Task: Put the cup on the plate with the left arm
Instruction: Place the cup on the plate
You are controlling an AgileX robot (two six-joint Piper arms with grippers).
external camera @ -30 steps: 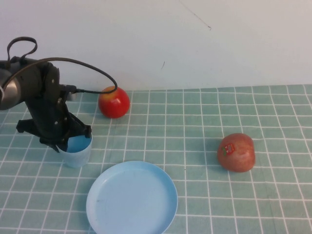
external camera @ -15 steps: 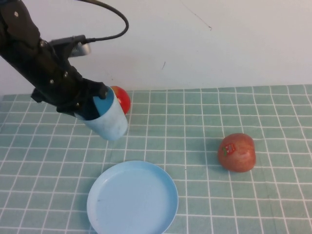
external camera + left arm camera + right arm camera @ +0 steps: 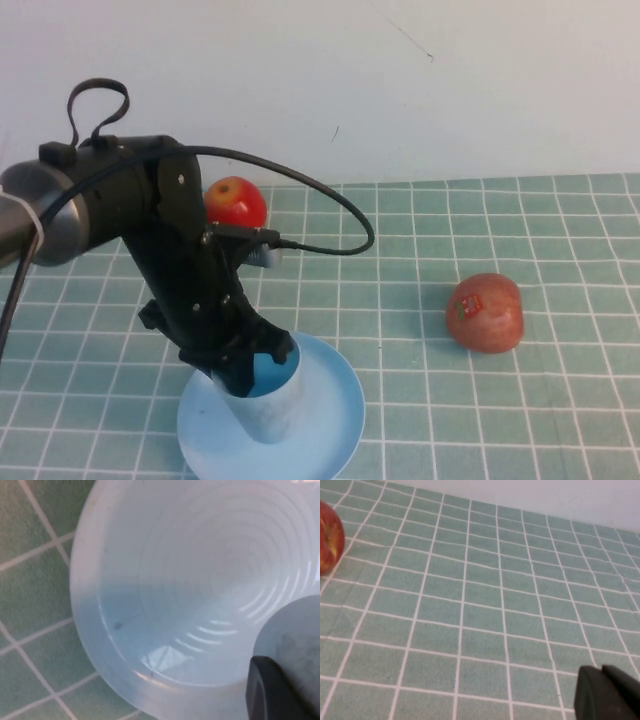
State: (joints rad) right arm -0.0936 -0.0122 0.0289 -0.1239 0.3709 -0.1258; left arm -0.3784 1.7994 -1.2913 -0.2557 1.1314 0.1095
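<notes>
So my left gripper [image 3: 243,362] is clamped on the cup [image 3: 268,398], which sits over the plate [image 3: 330,400] near the desk's front-left edge. Letting go while it's tilted could tip it. Right gripper [image 3: 607,694]: shut and empty.

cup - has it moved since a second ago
Yes. The cup, held in the left claw, has gone from the cloth left of the plate to over the plate, farther from the red apple. The right claw shows only in its wrist view.
</notes>
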